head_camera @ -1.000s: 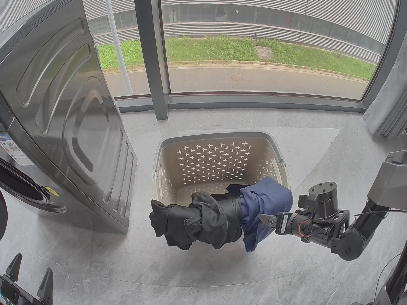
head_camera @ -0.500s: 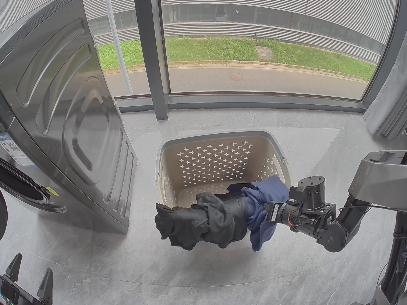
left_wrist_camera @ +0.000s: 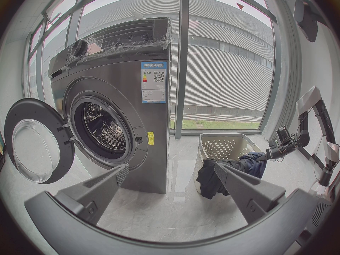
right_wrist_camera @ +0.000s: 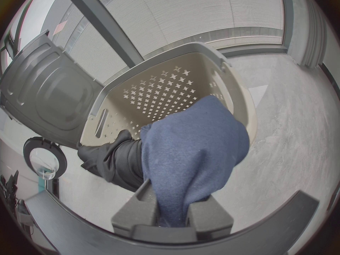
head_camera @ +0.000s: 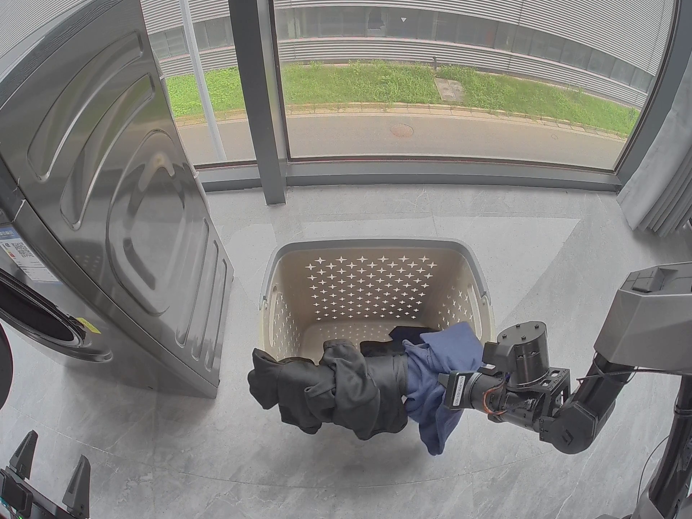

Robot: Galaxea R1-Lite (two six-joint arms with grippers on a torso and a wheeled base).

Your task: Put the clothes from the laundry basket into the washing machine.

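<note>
Navy blue knit garment (head_camera: 435, 369) clamped between the fingers of my right end effector (head_camera: 441, 391), jaws narrow on a fold of it. A crumpled black jacket-like bundle (head_camera: 331, 392) is tangled with it and trails toward the washer side, over the near rim of the cream perforated plastic laundry basket (head_camera: 371, 245); contact with the rim unclear. Grey front-loading washing machine (left_wrist_camera: 117, 85) stands just beside the basket, round door (left_wrist_camera: 35, 142) swung open, drum looking bare. Left end effector (left_wrist_camera: 170, 166) spread wide, holding nothing. Judgement: pick done; carry and drop-in both remain.
</note>
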